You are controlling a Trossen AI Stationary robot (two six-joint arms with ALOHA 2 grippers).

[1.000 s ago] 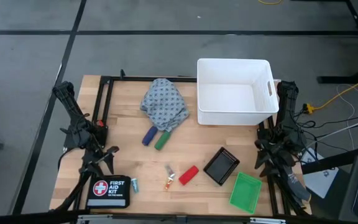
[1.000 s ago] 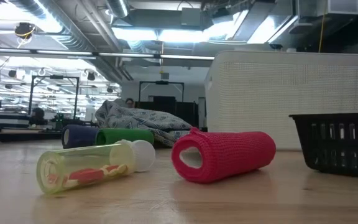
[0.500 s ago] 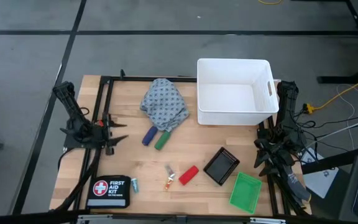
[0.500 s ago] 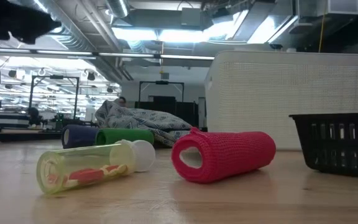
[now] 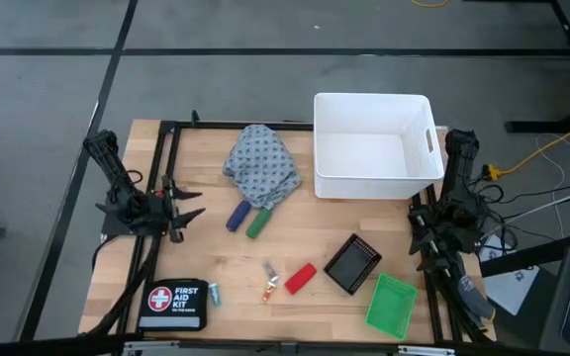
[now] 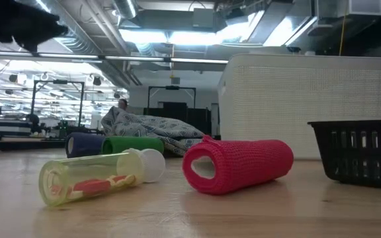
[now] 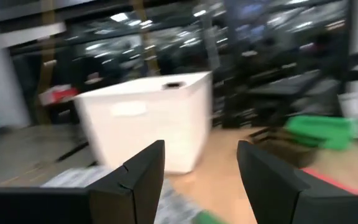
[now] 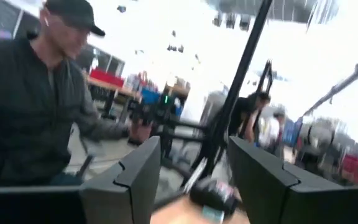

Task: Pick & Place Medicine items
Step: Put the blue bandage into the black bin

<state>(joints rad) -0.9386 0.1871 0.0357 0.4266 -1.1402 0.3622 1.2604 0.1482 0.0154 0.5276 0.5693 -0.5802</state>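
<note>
The medicine items lie on the wooden table. A blue cylinder [image 5: 237, 216] and a green cylinder [image 5: 258, 223] lie side by side at the edge of a patterned cloth [image 5: 261, 165]. Near the front lie a red oblong block [image 5: 300, 278], a small orange-and-white tube [image 5: 268, 282] and a tiny teal vial [image 5: 215, 293]. My left gripper [image 5: 196, 204] hovers at the table's left side, open and level, pointing toward the right. My right gripper [image 5: 422, 243] stands open and empty at the right edge.
A white bin [image 5: 374, 145] stands at the far right. A black basket [image 5: 351, 263] and a green basket [image 5: 391, 304] sit at the near right. A black first-aid pouch [image 5: 173, 304] lies at the near left. A person [image 8: 36, 112] stands in the room beyond the table.
My left gripper has risen and swung from pointing at the table's near edge to pointing level toward the right, staying open. My right gripper has tipped up slightly. Nothing on the table has moved.
</note>
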